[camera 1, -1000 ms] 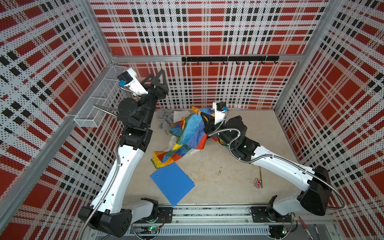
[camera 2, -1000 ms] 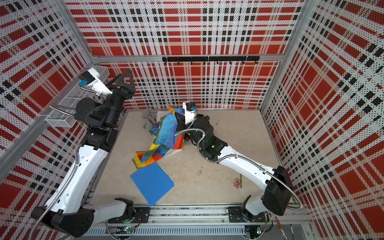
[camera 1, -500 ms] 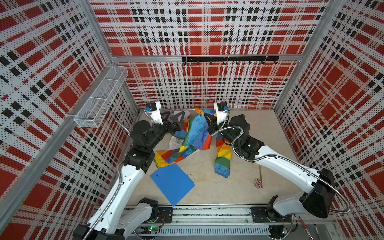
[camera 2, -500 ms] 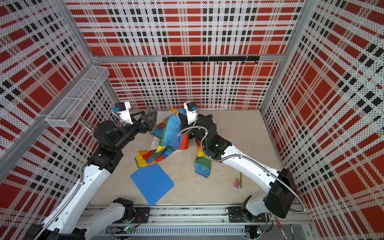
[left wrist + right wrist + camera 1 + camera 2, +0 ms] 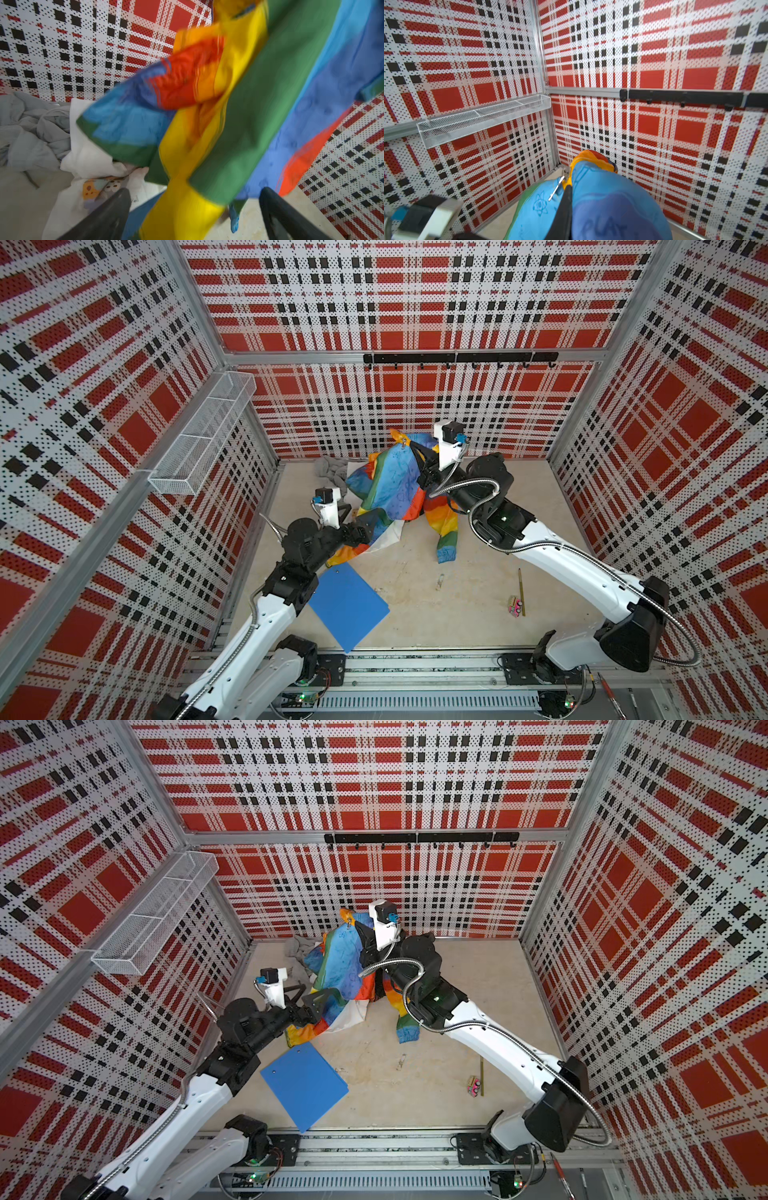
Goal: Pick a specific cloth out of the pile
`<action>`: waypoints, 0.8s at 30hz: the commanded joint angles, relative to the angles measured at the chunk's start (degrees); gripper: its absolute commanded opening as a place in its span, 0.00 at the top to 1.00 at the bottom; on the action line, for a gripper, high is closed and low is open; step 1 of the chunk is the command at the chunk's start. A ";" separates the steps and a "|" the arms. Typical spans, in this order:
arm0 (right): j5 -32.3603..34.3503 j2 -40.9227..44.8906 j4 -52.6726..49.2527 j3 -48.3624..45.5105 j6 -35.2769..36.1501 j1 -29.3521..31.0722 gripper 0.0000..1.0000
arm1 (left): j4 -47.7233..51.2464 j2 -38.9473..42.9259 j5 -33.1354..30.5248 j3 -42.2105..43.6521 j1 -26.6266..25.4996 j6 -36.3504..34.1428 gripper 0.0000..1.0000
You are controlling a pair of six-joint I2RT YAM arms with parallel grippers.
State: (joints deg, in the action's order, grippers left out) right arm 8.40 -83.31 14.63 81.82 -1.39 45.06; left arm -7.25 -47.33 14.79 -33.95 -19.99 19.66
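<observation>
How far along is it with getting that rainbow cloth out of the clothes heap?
Done: the right gripper, shut on the cloth, holds one end up. In hand: the left gripper, open, straddles its hanging part. Left: lower folds lie on the table by the pile and need lifting clear.

Thin matt fabric cloth (image 5: 390, 485) — metal-mesh basket (image 5: 199, 439), smooth blue folder (image 5: 349, 605)

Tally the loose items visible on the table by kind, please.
Fabric pieces: 3 (thin multicoloured cloth, crumpled grey garment, white printed T-shirt)
Flat blue folder: 1
Yellow pencil: 1
Small pink toy: 1
Small pale unclear object: 1
Total: 7
</observation>
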 commanded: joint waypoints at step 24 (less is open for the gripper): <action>11.15 9.94 7.92 11.53 15.43 -13.42 1.00 | -8.31 5.28 -3.27 6.51 -6.89 0.73 0.01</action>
State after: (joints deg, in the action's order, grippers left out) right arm 20.01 -74.81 21.80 90.08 12.88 34.54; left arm -13.67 -41.60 12.16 -27.90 -25.93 20.69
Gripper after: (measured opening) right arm 0.081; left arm 0.992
